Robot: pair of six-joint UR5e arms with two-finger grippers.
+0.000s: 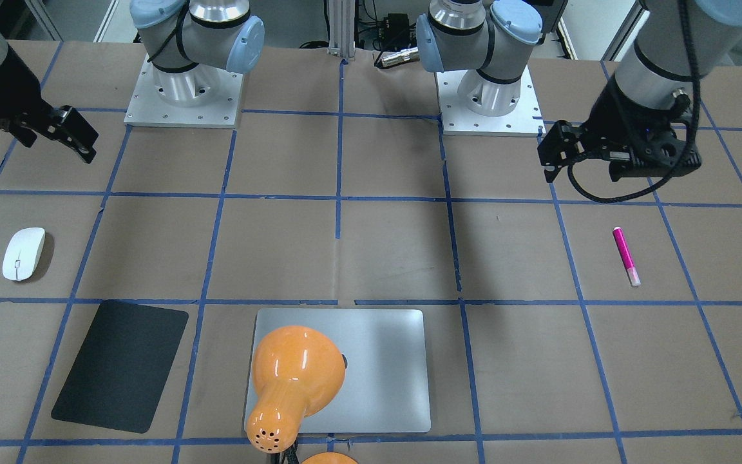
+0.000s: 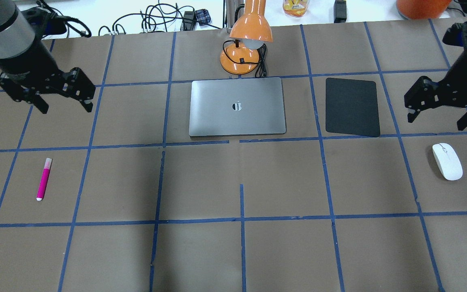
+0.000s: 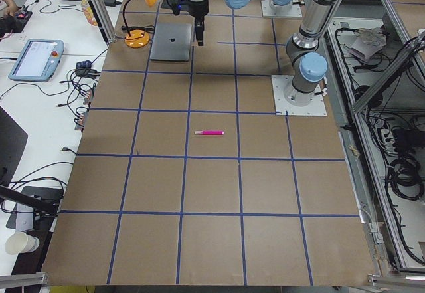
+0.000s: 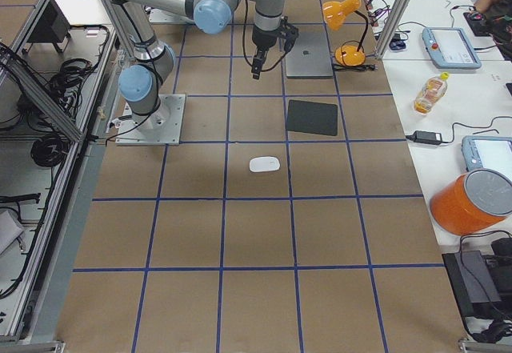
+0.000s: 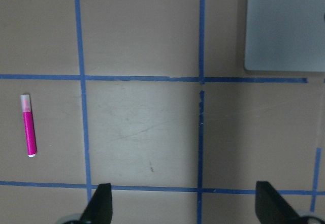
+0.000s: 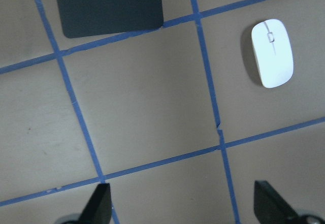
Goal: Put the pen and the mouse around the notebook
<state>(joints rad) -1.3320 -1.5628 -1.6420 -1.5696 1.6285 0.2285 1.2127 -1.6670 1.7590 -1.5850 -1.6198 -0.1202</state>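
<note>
Counter (image 2: 241, 251) covered in brown paper with a blue tape grid. The notebook (image 2: 237, 106) lies flat and closed at the far middle, square to the grid, a fixed centre for the other two things to be set around. An orange lamp (image 2: 245, 40) stands just behind it, base close to its far edge, so that side looks a poor spot for placing. A black mat (image 2: 352, 106) lies flat just beside the notebook on the robot's right, apart from it by a tape line. The pen (image 2: 43, 179) lies flat on the left part of the counter, well apart from the notebook, pale end pointing away from the robot. The mouse (image 2: 447, 161) sits on the right part, beyond the mat, also well apart from the notebook. Neither thing is placed yet; the task looks to be at its very start. The left claw (image 2: 66, 106) hangs above the counter on the pen's side, jaws spread wide, nothing in them. The right claw (image 2: 436, 120) hangs on the mouse's side, likewise spread and empty. The split seems sensible: each arm waits over the half where its nearest thing lies, so neither need cross the notebook. The wrist views bear this out, the left one showing the pen off to one side plus a corner of the notebook, the right one showing mouse and mat. Neither claw is centred over its thing; each needs to shift and turn to line up before coming down. The pen is slim and low, so the grip across it wants care.
</note>
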